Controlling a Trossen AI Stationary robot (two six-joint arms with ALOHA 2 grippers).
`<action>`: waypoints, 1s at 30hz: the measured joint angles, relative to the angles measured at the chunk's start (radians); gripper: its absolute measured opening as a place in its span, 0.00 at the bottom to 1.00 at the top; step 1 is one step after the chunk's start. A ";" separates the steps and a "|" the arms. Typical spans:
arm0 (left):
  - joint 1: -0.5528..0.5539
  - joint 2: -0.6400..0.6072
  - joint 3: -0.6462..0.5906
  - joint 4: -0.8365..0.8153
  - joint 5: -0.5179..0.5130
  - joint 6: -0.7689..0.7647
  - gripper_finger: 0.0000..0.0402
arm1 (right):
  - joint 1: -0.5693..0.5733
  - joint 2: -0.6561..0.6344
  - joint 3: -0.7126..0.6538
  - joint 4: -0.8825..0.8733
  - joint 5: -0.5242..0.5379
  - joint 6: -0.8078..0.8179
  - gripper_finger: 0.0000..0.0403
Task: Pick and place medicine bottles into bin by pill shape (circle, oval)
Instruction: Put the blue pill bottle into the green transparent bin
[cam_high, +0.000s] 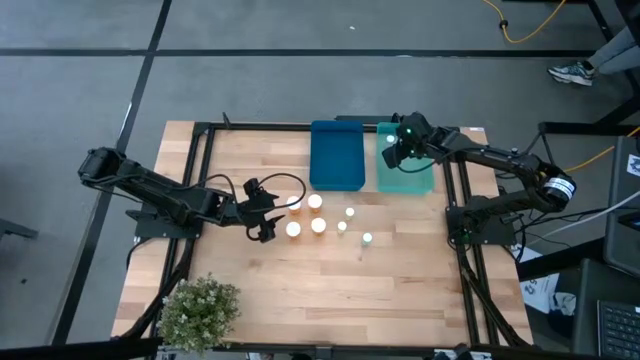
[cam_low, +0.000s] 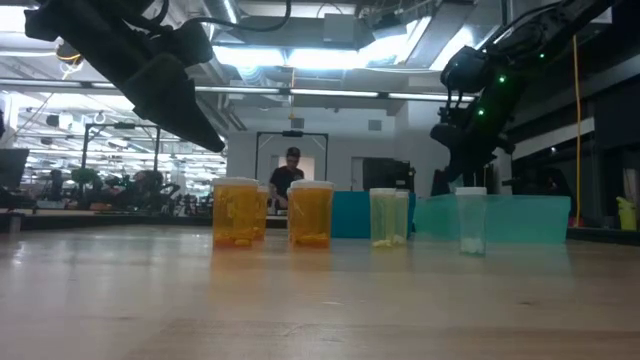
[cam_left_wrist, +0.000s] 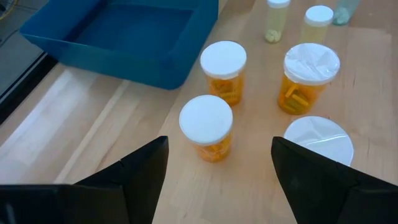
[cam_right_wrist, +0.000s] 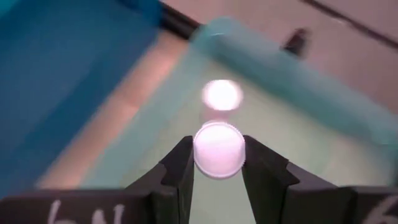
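Right claw, clamped on a pale bottle, hangs over the teal tray; next, I judge, lower and let go; left claw gapes by amber bottles.

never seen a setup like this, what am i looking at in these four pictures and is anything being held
These are two dark robot arms bolted at a wooden table, sorting medicine bottles into trays. One picture looks straight down, one looks level across the tabletop, and two come from cameras on the arms' wrists.

From above, the left end effector is open, beside a cluster of four amber bottles with white caps. Its wrist camera shows them just ahead of its spread fingers. Three smaller pale bottles stand to their right. A potted plant sits at the table's near edge.

At the far edge lie a dark blue tray and a teal tray. The right end effector is over the teal tray, shut on a small white-capped bottle. Another bottle seems to be already in that tray.
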 joint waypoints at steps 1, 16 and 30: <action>0.000 0.000 0.000 0.000 0.000 0.000 0.69 | -0.003 0.000 0.000 -0.002 0.044 0.004 0.28; 0.000 0.000 0.000 0.000 0.000 0.000 0.69 | -0.106 0.151 0.000 0.148 0.079 0.026 0.28; 0.000 0.000 0.000 0.000 0.000 0.000 0.69 | -0.160 0.228 0.000 0.178 0.056 0.027 0.28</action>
